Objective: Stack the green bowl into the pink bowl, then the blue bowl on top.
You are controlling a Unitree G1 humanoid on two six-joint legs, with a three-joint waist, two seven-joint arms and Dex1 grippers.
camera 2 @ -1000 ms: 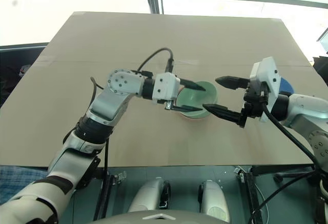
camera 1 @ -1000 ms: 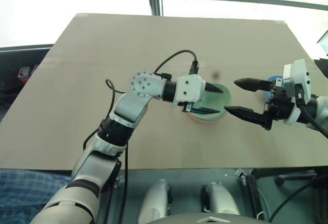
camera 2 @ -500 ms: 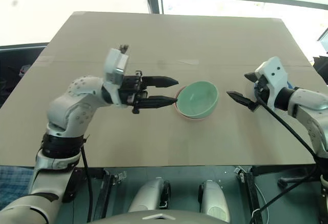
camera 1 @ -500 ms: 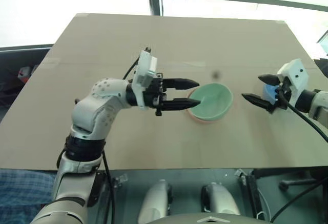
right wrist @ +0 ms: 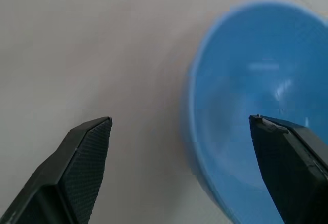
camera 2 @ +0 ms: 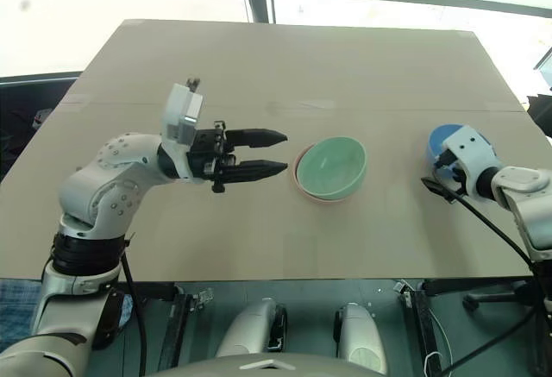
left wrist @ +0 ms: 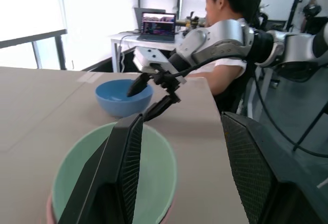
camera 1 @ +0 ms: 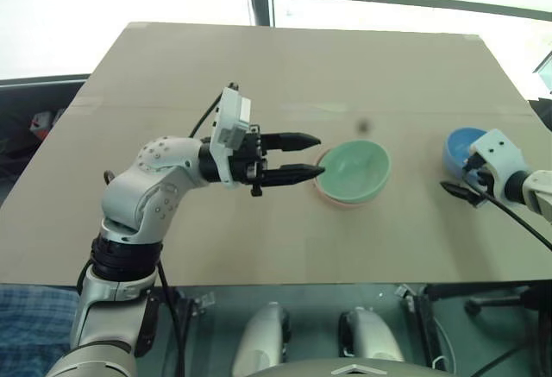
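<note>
The bench point(camera 1: 259, 66) is a wide tan slab, and the green bowl point(camera 1: 355, 169) near its middle serves as the landmark. That bowl sits nested in the pink bowl point(camera 1: 332, 198), whose rim peeks out underneath on the side facing the robot. The blue bowl point(camera 1: 463, 146) stands alone on the bench, well to the right of the green bowl.

The head views show both arms from above. The left wrist view adds a seated person point(left wrist: 225, 55) and a laptop point(left wrist: 159, 24) on a desk beyond the blue bowl. The right wrist view shows the blue bowl's rim lying between that hand's two fingers, one over bare bench and one over the bowl's hollow.

The left arm is bent at the elbow, its forearm running level towards the green bowl. The left hand point(camera 1: 302, 157) hangs just left of the green bowl, fingers spread and empty, tips short of the rim. The right hand point(camera 2: 440, 174) tilts down at the blue bowl's near edge, fingers spread wide, gripping nothing.
</note>
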